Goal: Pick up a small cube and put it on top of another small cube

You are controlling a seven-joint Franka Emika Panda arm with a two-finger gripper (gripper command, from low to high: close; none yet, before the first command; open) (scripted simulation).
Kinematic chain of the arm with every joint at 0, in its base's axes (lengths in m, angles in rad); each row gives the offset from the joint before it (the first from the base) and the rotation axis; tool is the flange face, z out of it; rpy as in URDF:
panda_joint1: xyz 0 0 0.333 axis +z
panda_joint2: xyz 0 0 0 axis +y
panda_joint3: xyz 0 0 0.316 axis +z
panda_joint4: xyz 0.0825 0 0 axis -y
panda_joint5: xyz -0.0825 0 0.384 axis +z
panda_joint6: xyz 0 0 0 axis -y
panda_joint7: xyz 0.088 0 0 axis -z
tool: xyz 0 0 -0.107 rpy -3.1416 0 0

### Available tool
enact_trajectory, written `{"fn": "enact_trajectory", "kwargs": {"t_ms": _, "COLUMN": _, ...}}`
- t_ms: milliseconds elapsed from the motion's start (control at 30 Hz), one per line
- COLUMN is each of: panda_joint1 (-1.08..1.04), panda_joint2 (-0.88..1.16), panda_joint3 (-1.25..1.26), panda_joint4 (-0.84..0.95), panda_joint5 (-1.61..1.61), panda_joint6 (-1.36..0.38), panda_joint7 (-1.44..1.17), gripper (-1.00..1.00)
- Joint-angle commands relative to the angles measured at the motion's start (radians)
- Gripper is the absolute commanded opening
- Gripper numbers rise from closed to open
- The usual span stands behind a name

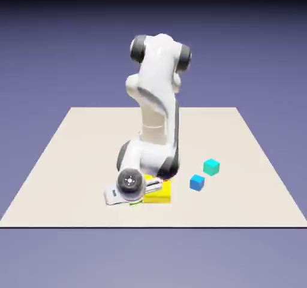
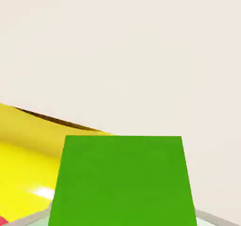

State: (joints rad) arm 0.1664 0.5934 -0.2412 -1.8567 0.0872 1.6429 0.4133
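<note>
Lime-green cube (image 2: 123,180), matte, flat-faced, clamped in gripper (image 2: 123,220), glossy yellow block (image 2: 26,173) beside

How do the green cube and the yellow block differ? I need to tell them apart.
The green cube is small and matte; the yellow block is larger, flat and shiny. The green cube sits in the shut tool; the yellow block lies on the table. Both are plain and single-coloured.

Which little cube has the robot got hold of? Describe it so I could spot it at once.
Find the white arm bending down to the table's near edge. Under its hand lies a flat yellow block, and the gripper is shut on the small green cube beside it. It is lime green, while the loose cubes are blue, teal and magenta.
</note>
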Motion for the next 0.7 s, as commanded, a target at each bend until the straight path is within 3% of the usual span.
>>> {"fn": "enact_trajectory", "kwargs": {"t_ms": 0, "panda_joint1": -0.015, "panda_joint2": -0.028, "panda_joint3": 0.036, "panda_joint4": -0.015, "panda_joint5": -0.003, "panda_joint6": -0.012, "panda_joint7": 0.036, "gripper": -1.00}}
{"fn": "enact_trajectory", "kwargs": {"t_ms": 300, "panda_joint1": -0.150, "panda_joint2": -0.287, "panda_joint3": 0.357, "panda_joint4": -0.162, "panda_joint5": -0.020, "panda_joint6": -0.129, "panda_joint7": 0.367, "gripper": -1.00}}
{"fn": "enact_trajectory", "kwargs": {"t_ms": 433, "panda_joint1": -0.179, "panda_joint2": -0.317, "panda_joint3": 0.332, "panda_joint4": -0.230, "panda_joint5": -0.089, "panda_joint6": -0.134, "panda_joint7": 0.403, "gripper": -1.00}}
{"fn": "enact_trajectory", "kwargs": {"t_ms": 600, "panda_joint1": -0.179, "panda_joint2": -0.308, "panda_joint3": 0.331, "panda_joint4": -0.387, "panda_joint5": -0.090, "panda_joint6": 0.032, "panda_joint7": 0.403, "gripper": -1.00}}
{"fn": "enact_trajectory", "kwargs": {"t_ms": 633, "panda_joint1": -0.179, "panda_joint2": -0.308, "panda_joint3": 0.331, "panda_joint4": -0.387, "panda_joint5": -0.090, "panda_joint6": 0.032, "panda_joint7": 0.403, "gripper": 1.00}}
{"fn": "enact_trajectory", "kwargs": {"t_ms": 667, "panda_joint1": -0.179, "panda_joint2": -0.308, "panda_joint3": 0.331, "panda_joint4": -0.387, "panda_joint5": -0.090, "panda_joint6": 0.032, "panda_joint7": 0.403, "gripper": 1.00}}
